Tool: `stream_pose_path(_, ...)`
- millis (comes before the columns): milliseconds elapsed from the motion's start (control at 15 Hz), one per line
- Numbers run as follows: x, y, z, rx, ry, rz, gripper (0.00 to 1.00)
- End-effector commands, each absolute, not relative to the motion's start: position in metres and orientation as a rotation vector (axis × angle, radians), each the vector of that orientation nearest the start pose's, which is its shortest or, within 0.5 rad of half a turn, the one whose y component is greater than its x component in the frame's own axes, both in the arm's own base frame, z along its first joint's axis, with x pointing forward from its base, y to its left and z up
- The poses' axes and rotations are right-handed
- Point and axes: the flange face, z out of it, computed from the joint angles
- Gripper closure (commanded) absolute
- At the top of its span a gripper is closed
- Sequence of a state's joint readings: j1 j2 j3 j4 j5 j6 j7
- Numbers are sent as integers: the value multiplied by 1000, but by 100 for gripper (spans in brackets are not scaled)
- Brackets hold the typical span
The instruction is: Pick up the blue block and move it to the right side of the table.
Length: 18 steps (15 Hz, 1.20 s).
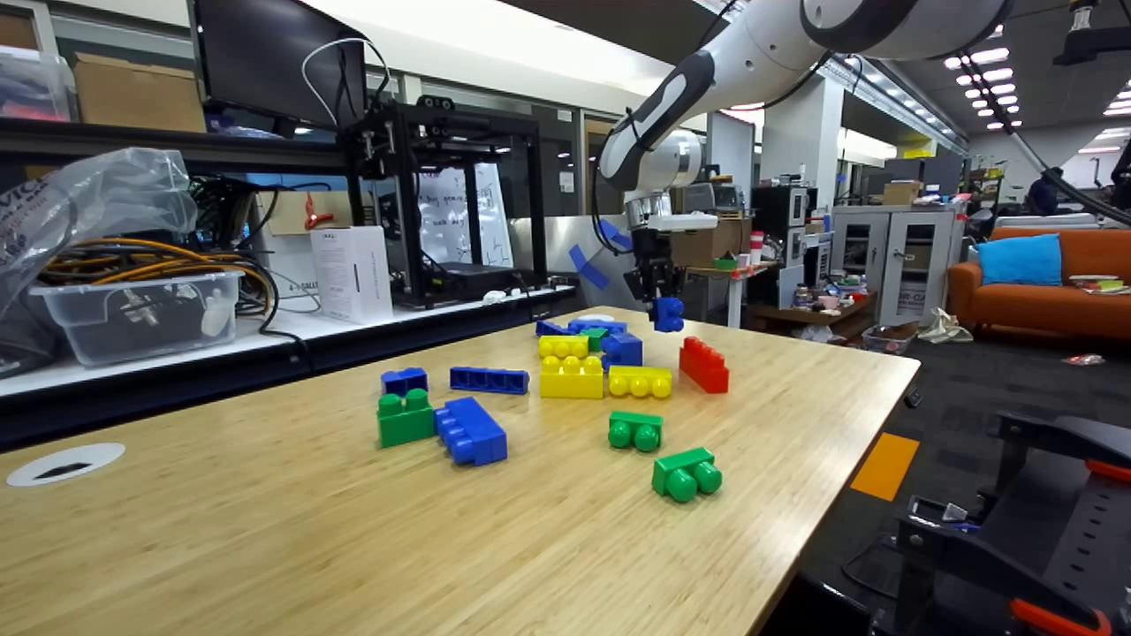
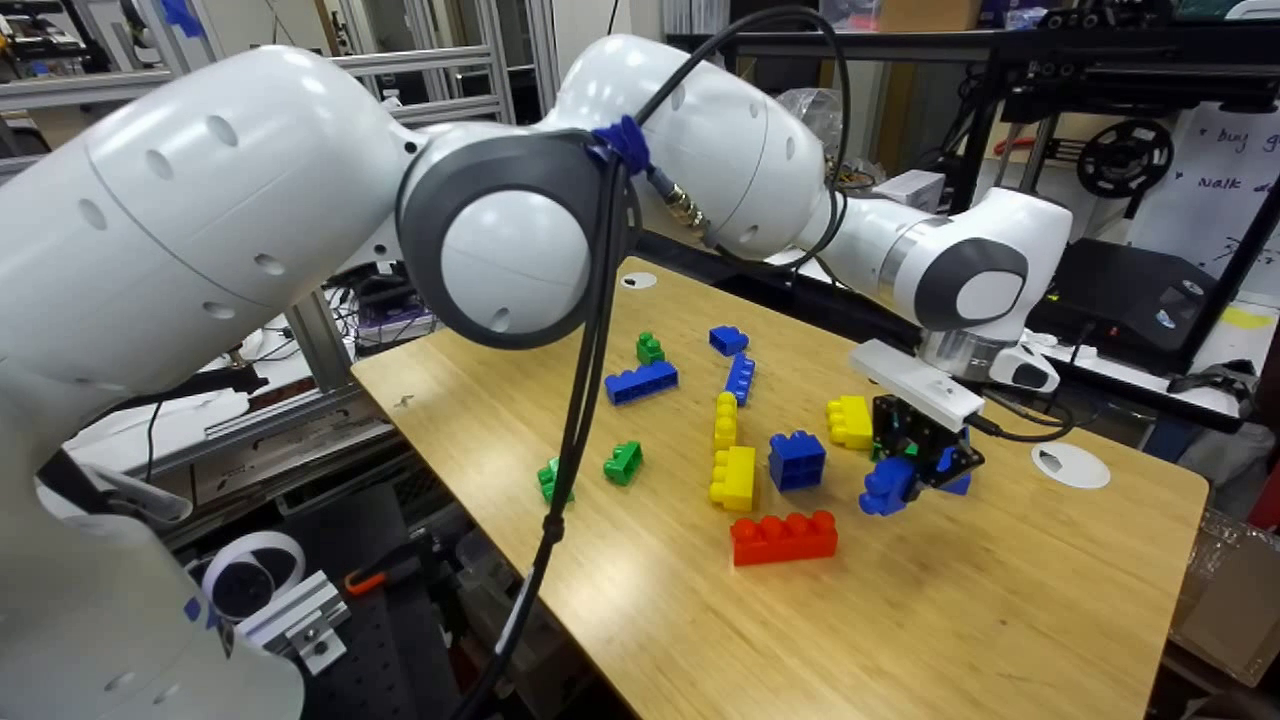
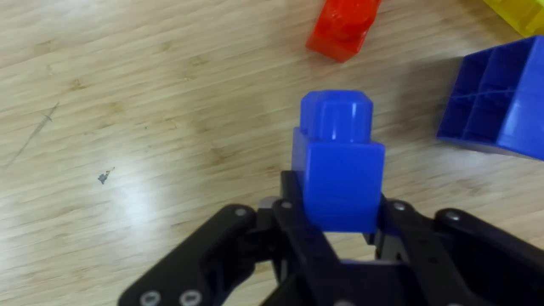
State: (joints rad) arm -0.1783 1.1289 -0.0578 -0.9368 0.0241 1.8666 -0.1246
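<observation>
A Robotiq gripper (image 3: 338, 208) pinches a blue studded toy brick (image 3: 343, 180) above the wood-grain table (image 2: 980, 610), the carry apparently in hand, a lowering at right likely needed next.

In the wrist view, my fingers (image 3: 297, 225) look blurry and hide bits of the blue block (image 3: 343, 187). The edges cut off the red brick (image 3: 343, 27), a yellow brick (image 3: 523, 16) and the big blue brick (image 3: 501, 97). In an exterior view, my cord (image 2: 582, 400) covers part of a green brick (image 2: 547, 481).

Blue block (image 3: 342, 178) (studded, glossy) — held above the wood-grain table (image 1: 424, 539).
</observation>
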Motion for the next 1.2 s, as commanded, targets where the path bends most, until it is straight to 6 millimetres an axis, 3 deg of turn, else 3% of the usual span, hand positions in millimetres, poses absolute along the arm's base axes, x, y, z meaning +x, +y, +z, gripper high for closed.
stream_pose_path(0, 750, -164, 154, -3162, 128, 381, 89)
stream_pose_path(400, 749, -169, 144, -3179, 114, 420, 89)
stream_pose_path(1133, 753, -167, 118, -3171, 146, 298, 89)
